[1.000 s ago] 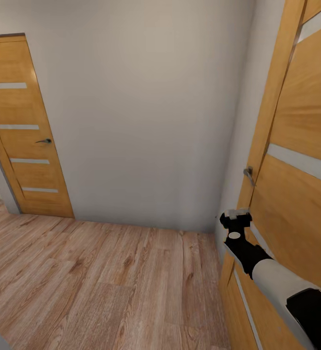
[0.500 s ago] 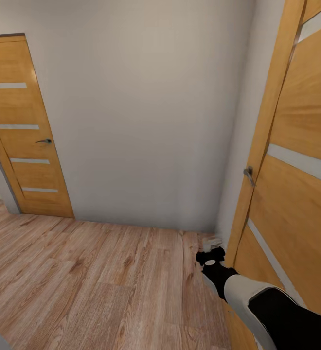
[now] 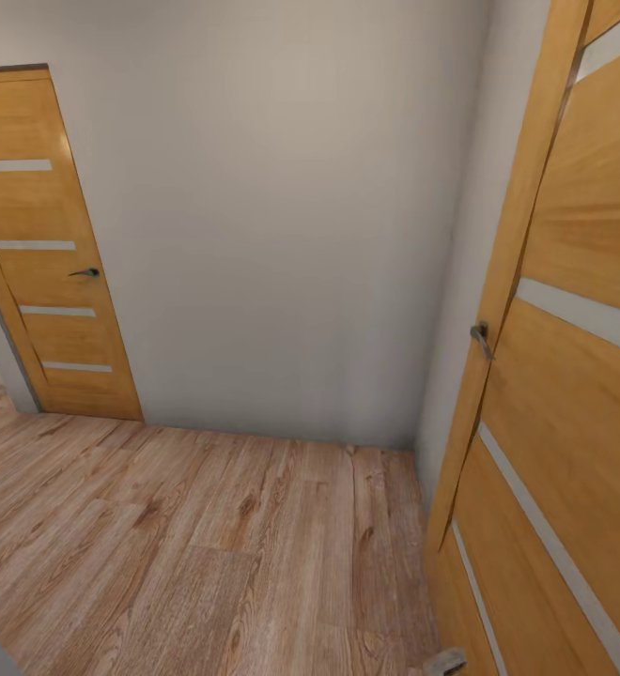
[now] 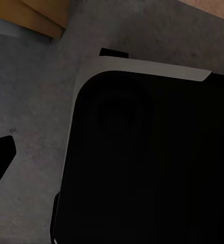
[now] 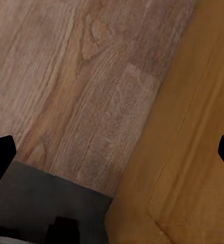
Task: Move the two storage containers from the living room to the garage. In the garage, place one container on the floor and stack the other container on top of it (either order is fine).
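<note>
The two storage containers are out of view. I face a corner of cream wall over light wood plank floor [image 3: 207,545]. My right gripper [image 5: 112,152] is open and holds nothing; its dark fingertips [image 5: 1,157] stand wide apart over the planks, beside the orange wooden door [image 5: 193,152]. Just its pale tip [image 3: 446,662] peeks in at the head view's lower edge. In the left wrist view, my left gripper [image 4: 112,157] hangs over my own black base [image 4: 152,162], and one dark fingertip [image 4: 0,157] sits far out to the side over a rough dark grey surface [image 4: 35,91].
An open wooden door [image 3: 564,376] with a metal handle [image 3: 480,338] stands close on my right. A second, shut wooden door [image 3: 47,253] is at the far left. The wall [image 3: 282,216] blocks the way ahead.
My right arm has dropped from beside the right door's handle, moved down and back, and left the head view except for its tip. The camera has not shifted.
</note>
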`<state>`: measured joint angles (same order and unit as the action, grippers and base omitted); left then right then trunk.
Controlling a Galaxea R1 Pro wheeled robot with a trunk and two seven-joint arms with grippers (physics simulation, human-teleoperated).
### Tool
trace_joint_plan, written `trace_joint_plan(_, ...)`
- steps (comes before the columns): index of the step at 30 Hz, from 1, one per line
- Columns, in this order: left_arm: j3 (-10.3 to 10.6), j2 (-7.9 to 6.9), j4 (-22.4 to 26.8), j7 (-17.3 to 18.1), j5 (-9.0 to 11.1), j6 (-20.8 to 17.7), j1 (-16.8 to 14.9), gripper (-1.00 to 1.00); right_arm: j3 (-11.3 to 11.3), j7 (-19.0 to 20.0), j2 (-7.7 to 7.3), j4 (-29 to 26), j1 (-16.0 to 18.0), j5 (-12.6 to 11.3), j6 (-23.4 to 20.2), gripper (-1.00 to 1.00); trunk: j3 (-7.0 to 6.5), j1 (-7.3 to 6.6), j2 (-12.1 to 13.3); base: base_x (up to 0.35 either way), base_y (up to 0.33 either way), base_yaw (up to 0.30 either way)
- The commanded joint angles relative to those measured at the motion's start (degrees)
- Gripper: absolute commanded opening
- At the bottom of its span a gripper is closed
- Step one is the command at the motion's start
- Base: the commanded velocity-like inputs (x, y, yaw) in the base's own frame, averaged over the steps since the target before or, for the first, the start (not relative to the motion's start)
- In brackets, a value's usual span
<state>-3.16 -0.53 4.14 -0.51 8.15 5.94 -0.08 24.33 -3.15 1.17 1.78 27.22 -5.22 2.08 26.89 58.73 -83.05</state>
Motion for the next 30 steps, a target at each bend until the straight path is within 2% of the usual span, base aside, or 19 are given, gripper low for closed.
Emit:
trace_joint_plan(1, -0.27, 0.01, 0.00, 0.00, 0.20, 0.13, -0.01, 1.00, 0.54, 1.00, -0.25, 0.16, -1.88, -0.53, 0.43, 1.00, 0.04, 0.00, -0.03, 0.000, 0.000, 0.000)
trace_joint_plan(6, -0.27, 0.05, -0.02, 0.00, 0.20, 0.13, -0.01, 1.00, 0.58, 2.55, -2.02, 0.16, -8.15, -0.87, 2.45, 1.00, 0.04, 0.00, -0.03, 0.000, 0.000, 0.000)
trace_joint_plan(10, -0.30, 0.08, -0.04, 0.00, 0.21, 0.11, -0.01, 1.00, 0.46, 2.71, -2.56, 0.16, -11.91, -1.14, 3.38, 1.00, 0.04, 0.00, -0.03, 0.000, 0.000, 0.000)
trace_joint_plan(15, -0.24, 0.33, 0.06, -0.01, 0.20, 0.06, -0.01, 1.00, 0.35, 2.71, -2.96, 0.16, -17.39, -1.25, 8.56, 1.00, 0.04, 0.00, -0.03, 0.000, 0.000, 0.000)
trace_joint_plan(21, -0.25, 0.15, 0.28, -0.01, 0.26, 0.04, -0.01, 1.00, 0.26, 2.63, -3.99, 0.18, -19.31, -1.64, 11.57, 1.00, 0.04, 0.00, -0.03, 0.000, 0.000, 0.000)
trace_joint_plan(25, -0.26, 0.11, 0.33, -0.01, 0.26, 0.04, -0.01, 1.00, 0.25, 2.73, -4.22, 0.20, -19.99, -3.56, 12.00, 1.00, 0.04, 0.00, -0.03, 0.000, 0.000, 0.000)
trace_joint_plan(30, -0.28, 0.09, 0.36, -0.01, 0.25, 0.07, -0.01, 1.00, 0.29, 2.92, -4.34, 0.17, -20.87, -4.26, 11.89, 1.00, 0.04, 0.00, -0.03, 0.000, 0.000, 0.000)
